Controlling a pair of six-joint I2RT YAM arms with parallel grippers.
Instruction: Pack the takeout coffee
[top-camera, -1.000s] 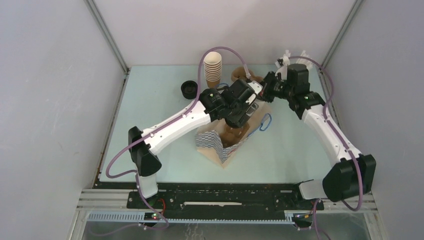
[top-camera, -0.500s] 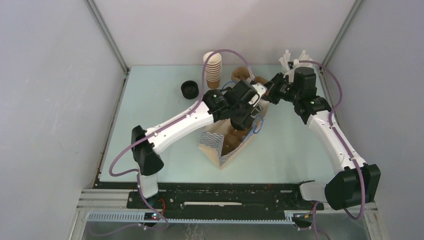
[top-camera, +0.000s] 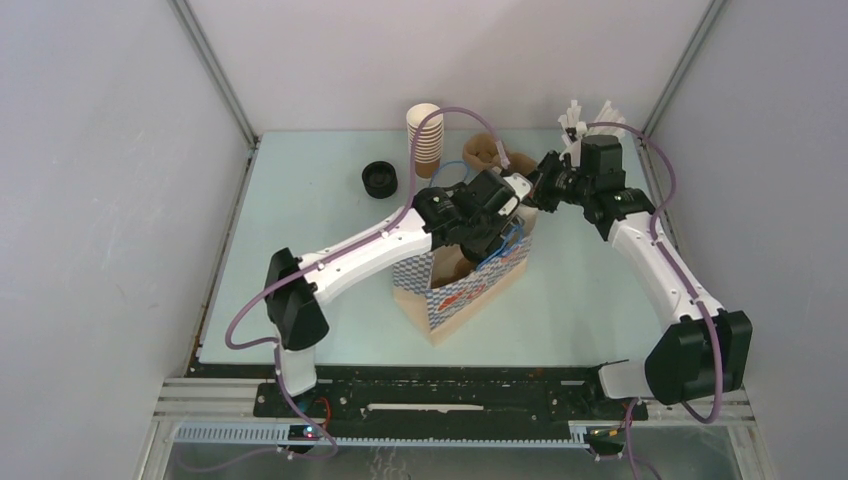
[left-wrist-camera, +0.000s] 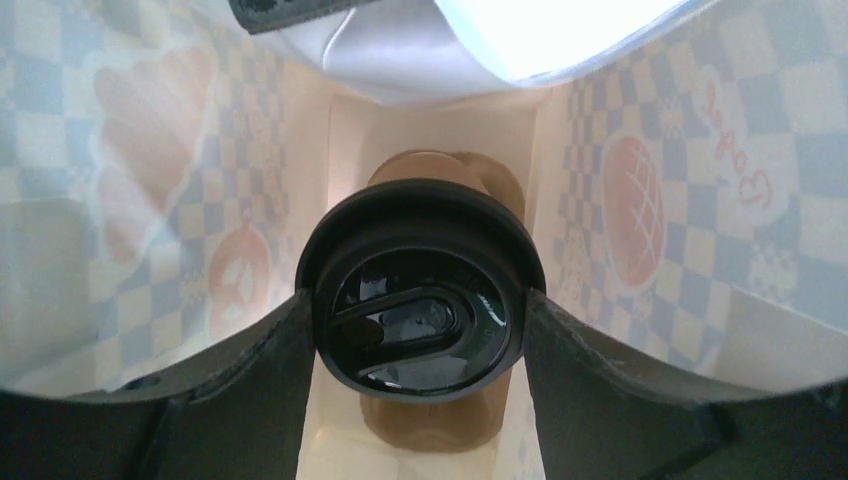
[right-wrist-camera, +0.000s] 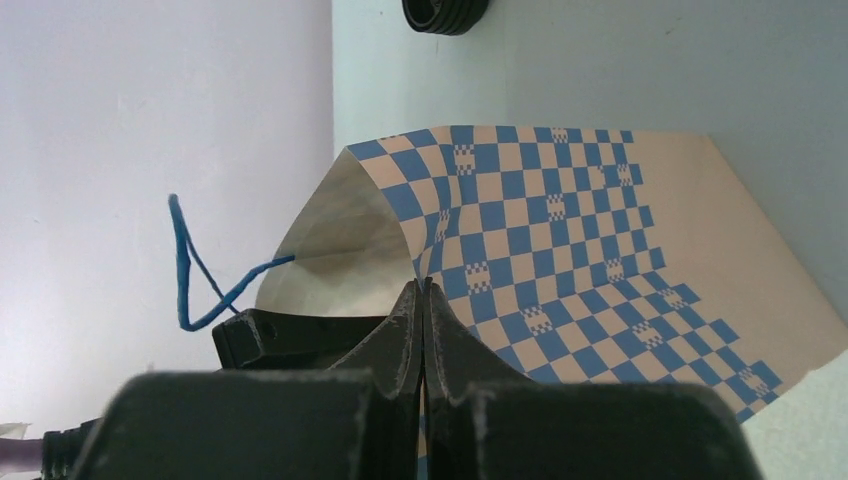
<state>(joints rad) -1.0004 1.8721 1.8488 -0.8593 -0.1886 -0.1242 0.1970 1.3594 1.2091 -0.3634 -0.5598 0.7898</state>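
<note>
The takeout coffee (left-wrist-camera: 420, 250) is a brown cup with a black lid, seen from above in the left wrist view. My left gripper (left-wrist-camera: 418, 310) is shut on it at the lid's sides and holds it inside the blue-checked paper bag (top-camera: 470, 290). A brown shape (left-wrist-camera: 430, 430) shows below it at the bag's bottom. In the top view my left gripper (top-camera: 490, 225) is in the bag's mouth. My right gripper (top-camera: 535, 190) is shut on the bag's far rim (right-wrist-camera: 520, 200) and holds it up and open.
A stack of kraft cups (top-camera: 425, 140) and a stack of black lids (top-camera: 380, 180) stand at the back left. A brown pulp tray (top-camera: 488, 152) and white straws (top-camera: 585, 115) are at the back. The bag's blue handle (right-wrist-camera: 200, 270) hangs loose.
The bag is still standing. My left gripper has moved with the coffee into its mouth. My right gripper has shifted slightly while holding the rim.
</note>
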